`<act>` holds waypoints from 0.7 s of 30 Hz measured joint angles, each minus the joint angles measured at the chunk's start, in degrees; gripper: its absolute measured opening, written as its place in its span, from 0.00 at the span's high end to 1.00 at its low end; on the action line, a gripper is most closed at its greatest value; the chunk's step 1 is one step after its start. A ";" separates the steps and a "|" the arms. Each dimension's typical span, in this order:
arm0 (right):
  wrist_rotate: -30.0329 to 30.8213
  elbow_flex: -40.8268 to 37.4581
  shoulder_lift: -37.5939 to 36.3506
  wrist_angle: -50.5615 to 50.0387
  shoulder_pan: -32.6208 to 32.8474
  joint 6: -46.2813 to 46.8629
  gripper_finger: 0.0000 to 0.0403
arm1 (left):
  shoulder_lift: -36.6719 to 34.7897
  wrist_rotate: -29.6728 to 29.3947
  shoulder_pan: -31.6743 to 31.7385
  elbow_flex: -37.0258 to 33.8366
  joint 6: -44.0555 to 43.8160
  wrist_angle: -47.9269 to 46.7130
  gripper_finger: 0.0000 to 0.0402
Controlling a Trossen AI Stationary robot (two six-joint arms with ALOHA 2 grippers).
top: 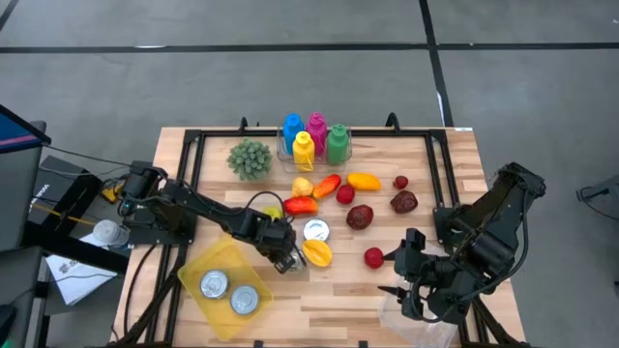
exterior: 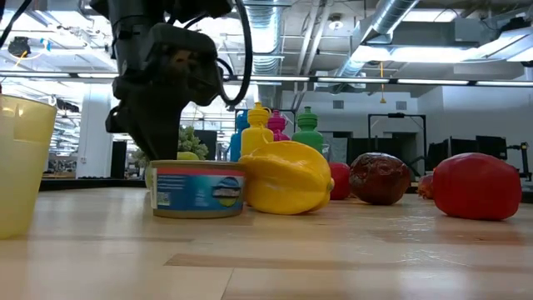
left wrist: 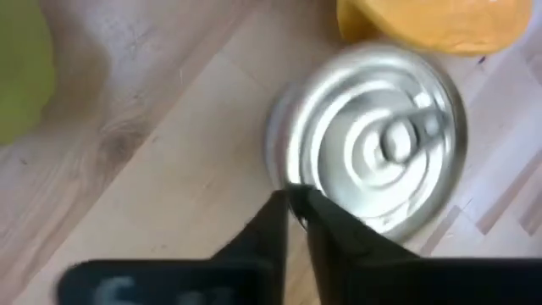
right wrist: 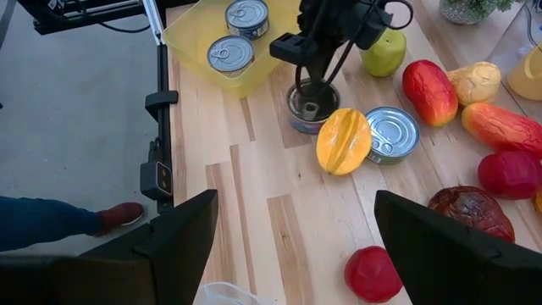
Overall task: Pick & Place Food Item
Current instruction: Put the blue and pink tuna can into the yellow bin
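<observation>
your landmark is the round silver tin can (left wrist: 373,140) with a ring-pull lid, standing on the wooden table (top: 338,290). just left of it sits the yellow plastic tray (top: 208,266). your left gripper (left wrist: 296,207) is pinched shut over the can's rim. right of the can lies a yellow star-shaped fruit (right wrist: 343,140). far right, your right gripper (top: 406,275) waits with fingers spread.

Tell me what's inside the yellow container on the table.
The yellow container holds two silver-topped cans, lying side by side with their lids up. What lies beneath them is covered. A third can sits outside, under the shut left gripper.
</observation>
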 joint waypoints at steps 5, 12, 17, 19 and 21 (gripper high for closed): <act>0.01 0.00 0.00 0.00 0.00 0.01 0.23 | 0.04 0.49 0.77 0.00 0.41 -0.30 0.98; 0.01 -0.02 0.00 0.00 0.00 0.02 0.23 | 0.16 -0.19 1.05 0.39 0.53 -0.82 1.00; 0.01 -0.02 0.00 0.00 0.00 0.01 0.23 | -2.23 -2.57 0.90 0.71 0.67 -2.17 1.00; 0.03 -0.02 0.00 0.00 0.00 0.01 0.23 | -3.71 -4.74 1.08 0.48 0.67 -4.73 1.00; 0.04 -0.02 0.00 0.00 0.00 0.01 0.23 | -5.51 -5.57 1.11 0.61 0.61 -5.90 1.00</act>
